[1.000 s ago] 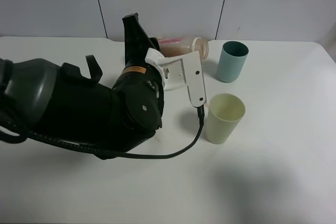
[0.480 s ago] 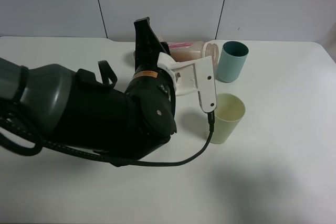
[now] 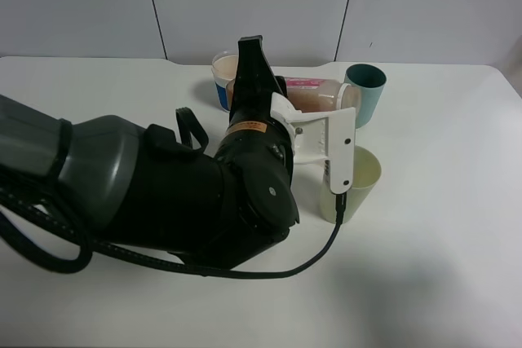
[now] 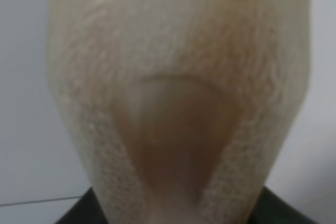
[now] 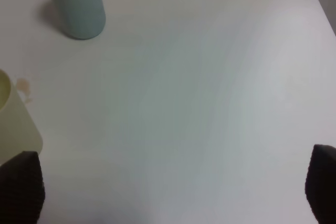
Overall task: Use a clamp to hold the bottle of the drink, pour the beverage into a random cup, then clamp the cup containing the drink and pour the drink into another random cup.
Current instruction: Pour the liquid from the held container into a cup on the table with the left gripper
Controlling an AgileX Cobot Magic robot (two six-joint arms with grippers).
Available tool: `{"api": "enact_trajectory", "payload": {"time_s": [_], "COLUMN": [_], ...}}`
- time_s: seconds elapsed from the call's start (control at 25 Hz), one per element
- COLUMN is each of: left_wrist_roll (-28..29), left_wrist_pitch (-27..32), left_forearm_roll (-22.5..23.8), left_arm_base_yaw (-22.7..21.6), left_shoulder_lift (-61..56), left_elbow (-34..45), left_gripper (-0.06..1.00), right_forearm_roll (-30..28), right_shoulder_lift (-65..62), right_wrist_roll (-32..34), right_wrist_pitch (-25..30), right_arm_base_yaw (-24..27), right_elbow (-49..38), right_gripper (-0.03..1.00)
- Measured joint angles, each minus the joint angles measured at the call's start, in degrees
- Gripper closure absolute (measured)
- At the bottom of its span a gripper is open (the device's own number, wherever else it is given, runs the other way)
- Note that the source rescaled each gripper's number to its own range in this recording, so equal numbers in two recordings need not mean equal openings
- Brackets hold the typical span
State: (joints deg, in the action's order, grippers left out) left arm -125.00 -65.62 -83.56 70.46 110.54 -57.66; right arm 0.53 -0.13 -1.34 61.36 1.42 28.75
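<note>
My left gripper (image 3: pixel 269 89) clamped on bottle (image 3: pixel 320 95), long axis level, mouth pointing sideways off my fingers; yellow cup (image 3: pixel 364 170) looks just below mouth. Right gripper (image 5: pixel 173 195) wide open, empty.

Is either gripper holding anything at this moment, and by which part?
The left gripper holds the bottle on its side by its base end, with the neck free. The right gripper is open and empty.

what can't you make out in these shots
- exterior high: black left arm hides its fingers and part of the blue-banded white cup.
- exterior high: white wrist mount covers part of the pale yellow-green plastic tumbler; contents unclear.
- left wrist: small clear plastic bottle fills the frame, blurred.
- right wrist: teal plain tumbler cut off by the frame edge.
</note>
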Motion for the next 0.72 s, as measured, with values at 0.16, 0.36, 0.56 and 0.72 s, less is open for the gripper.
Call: {"api": "enact_trajectory", "payload": {"time_s": [0.16,0.36,0.56,0.72], "left_wrist_roll": [-2.6,-5.18,-6.31,-6.43], "left_wrist_pitch": [-0.1,-1.54,-2.05,-2.21], "left_forearm_roll": [0.0,1.1,2.6,3.92], "left_arm_base_yaw": [0.26,0.26,0.26,0.26], "left_shoulder_lift": [0.0,0.0,0.0,0.0], "left_elbow": [0.0,0.0,0.0,0.0], "left_gripper": [0.94,0.94,0.94,0.94], "right_forearm_roll": [0.0,0.0,0.0,0.0], "right_shoulder_lift": [0.0,0.0,0.0,0.0], "right_wrist_roll": [0.0,0.0,0.0,0.0], "right_wrist_pitch": [0.0,0.0,0.0,0.0], "right_arm_base_yaw": [0.0,0.0,0.0,0.0], "right_elbow": [0.0,0.0,0.0,0.0], "right_gripper": [-0.03,-0.03,-0.03,-0.03]}}
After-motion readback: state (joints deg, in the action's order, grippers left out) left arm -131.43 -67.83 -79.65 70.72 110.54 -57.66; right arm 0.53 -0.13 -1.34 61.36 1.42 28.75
